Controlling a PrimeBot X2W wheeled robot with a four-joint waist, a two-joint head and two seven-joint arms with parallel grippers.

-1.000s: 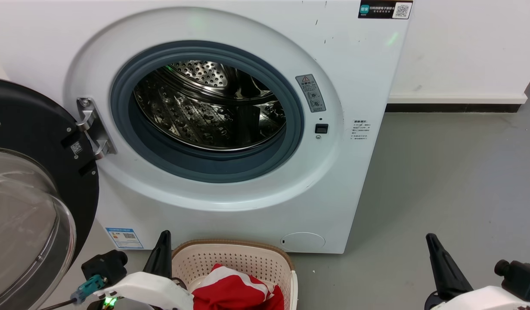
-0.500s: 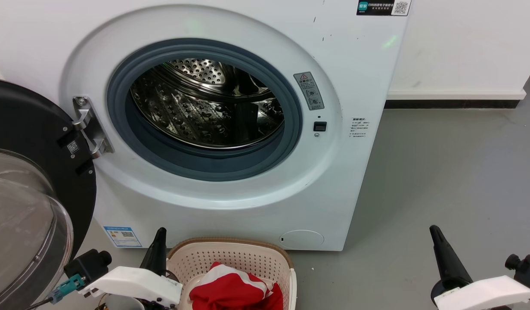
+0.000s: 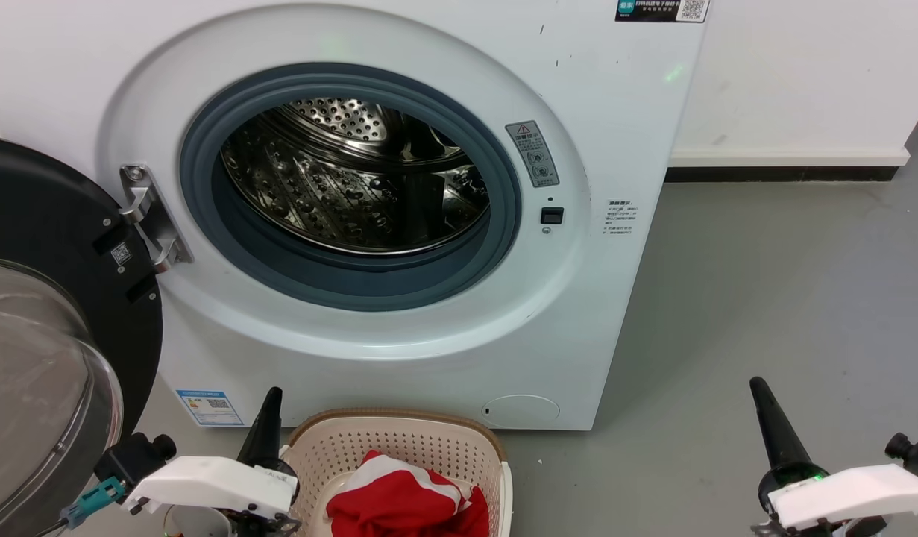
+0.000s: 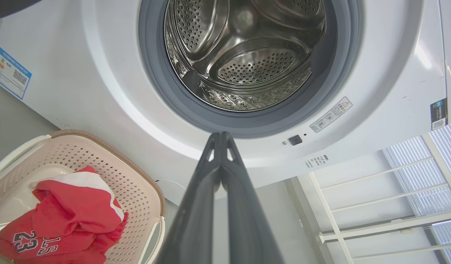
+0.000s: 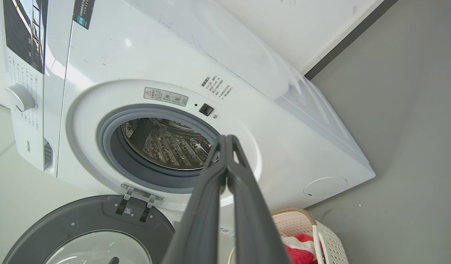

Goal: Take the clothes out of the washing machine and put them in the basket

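1. Inside the basket (image 3: 399, 447), at the bottom edge of the head view, the clothes (image 3: 406, 503) were recorded as red fabric with white stripes, bunched in one heap. The number "23" was read on the fabric in the left wrist view.
2. The basket was noted on the grey floor (image 3: 764, 283), just in front of the washing machine (image 3: 593, 313) and below its porthole.
3. The door (image 3: 48, 350) was found swung fully open to the robot's left. The grey gasket (image 3: 205, 224) and the perforated steel drum (image 3: 339, 194) were exposed.
4. The left gripper (image 3: 271, 403) was observed just beside the basket's left rim, pointed toward the machine front. Its fingers were pressed tip to tip and clenched empty, as confirmed in the left wrist view.
5. The right gripper (image 3: 763, 399) was logged well apart from the basket, above the floor to the right of the machine. Its fingers were likewise clenched together with no load.
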